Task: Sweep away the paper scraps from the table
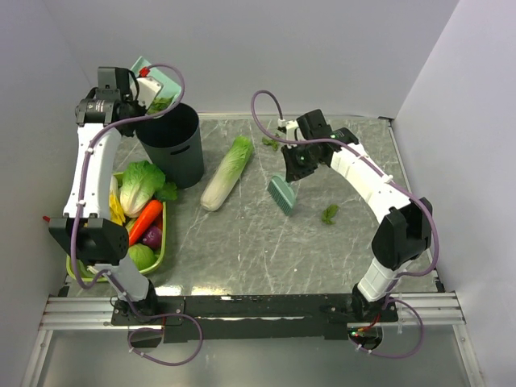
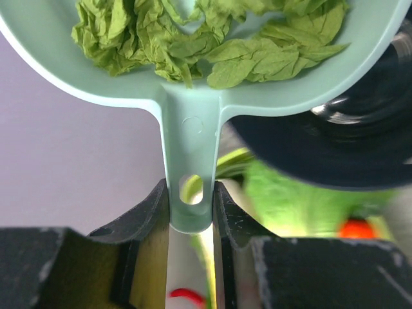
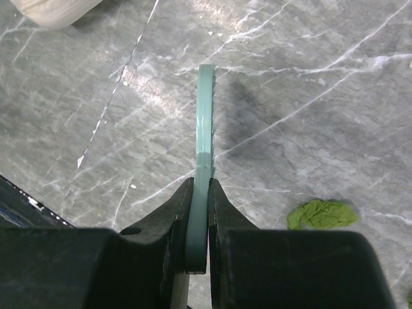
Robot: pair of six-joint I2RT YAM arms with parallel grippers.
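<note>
Left pincer (image 2: 191,206) is clamped on the dustpan (image 2: 193,122) handle; paper scraps (image 2: 161,32) are piled in it, held by the bin (image 1: 171,141), far left. Right pincer (image 3: 199,206) is clamped on the brush (image 3: 205,122) over mid-tabletop (image 1: 266,250); one scrap (image 1: 330,214) is seen right of it.

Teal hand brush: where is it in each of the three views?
Top external: teal hand brush right of centre, beside the cabbage.
Left wrist: not in it; the left gripper holds the dustpan.
Right wrist: centre, edge-on, clamped in the right gripper.
Shared landmark: the paper scrap lying right of the brush.
</note>
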